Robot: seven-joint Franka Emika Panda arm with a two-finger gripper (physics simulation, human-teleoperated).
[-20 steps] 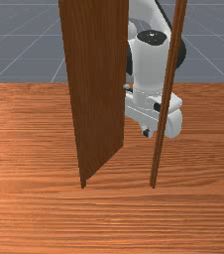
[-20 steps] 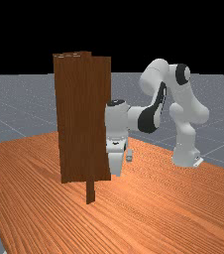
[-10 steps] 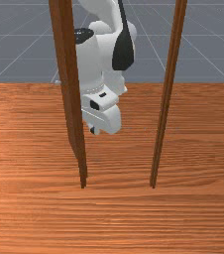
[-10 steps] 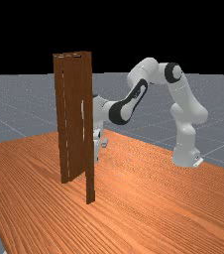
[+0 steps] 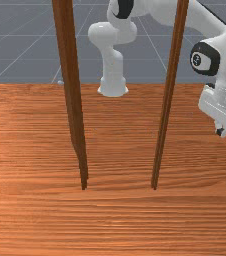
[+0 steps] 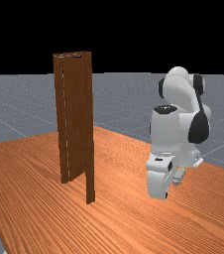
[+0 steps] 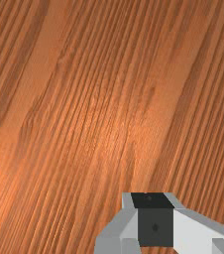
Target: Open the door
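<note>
Front view: two slim, dark brown wooden posts, the one on that view's left (image 6: 60, 163) and the one on its right (image 6: 90, 191), rise from the table (image 5: 35, 215), with a wide gap between them. Beside the left one the door (image 6: 75, 119) stands swung open, turned nearly edge-on and reaching back toward the robot's base (image 5: 113, 82). From the far view it is a tall, flat, straight-sided panel with fine upright grain, and a thin, broken pale line runs down between panel and post. A small pale piece (image 5: 60, 82) shows by the panel's edge, too small to name.

The gripper (image 5: 220, 132) hangs over the table at the front view's right, outside the posts and well apart from the door. Whether its fingers are open or closed, I cannot tell. The arm (image 6: 178, 94) is all smooth white, rounded shells, broken up by glossy black bands and caps.

Orange-brown and streaky, the tabletop carries long dark grain lines; in the wrist view they run slantwise under the gripper, with a soft, warm sheen across them. Beyond its edges lies a blue-grey floor (image 6: 20, 99) ruled with thin pale lines, meeting a plain black backdrop (image 6: 112, 34) in the far view.
</note>
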